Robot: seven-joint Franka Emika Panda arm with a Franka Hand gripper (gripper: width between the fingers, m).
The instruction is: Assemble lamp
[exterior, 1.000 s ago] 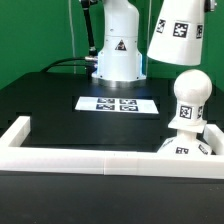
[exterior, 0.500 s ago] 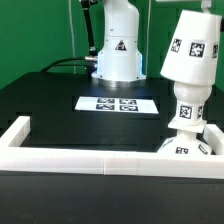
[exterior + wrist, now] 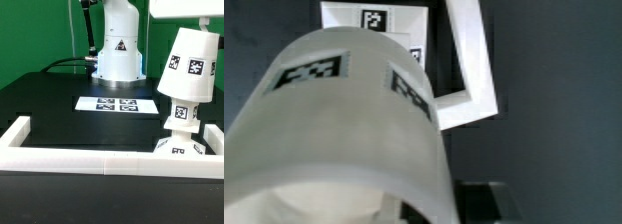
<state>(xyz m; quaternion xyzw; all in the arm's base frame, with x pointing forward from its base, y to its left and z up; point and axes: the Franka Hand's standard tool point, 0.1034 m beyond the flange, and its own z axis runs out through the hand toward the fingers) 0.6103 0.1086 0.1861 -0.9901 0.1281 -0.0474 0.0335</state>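
The white tapered lamp shade (image 3: 188, 65) hangs tilted at the exterior view's right, its wide end down over the top of the rounded bulb piece. Only the bulb's tagged lower part (image 3: 180, 114) shows below the shade's rim. The bulb stands on the tagged, dome-like base (image 3: 181, 148) against the white rail. My gripper (image 3: 188, 8) holds the shade from above, at the frame's top edge. In the wrist view the shade (image 3: 349, 130) fills most of the picture, with one dark finger (image 3: 478, 200) beside its wall. The bulb is hidden there, but the tagged base shows at the top beyond the shade.
The marker board (image 3: 120, 104) lies flat on the black table in front of the arm's white pedestal (image 3: 118, 55). A white rail (image 3: 90, 160) runs along the near edge and turns back at the exterior view's left (image 3: 15, 130). Green backdrop behind.
The shade has come down from high at the exterior view's right onto the bulb. The bulb's round top, bare one second ago, is now covered by it.
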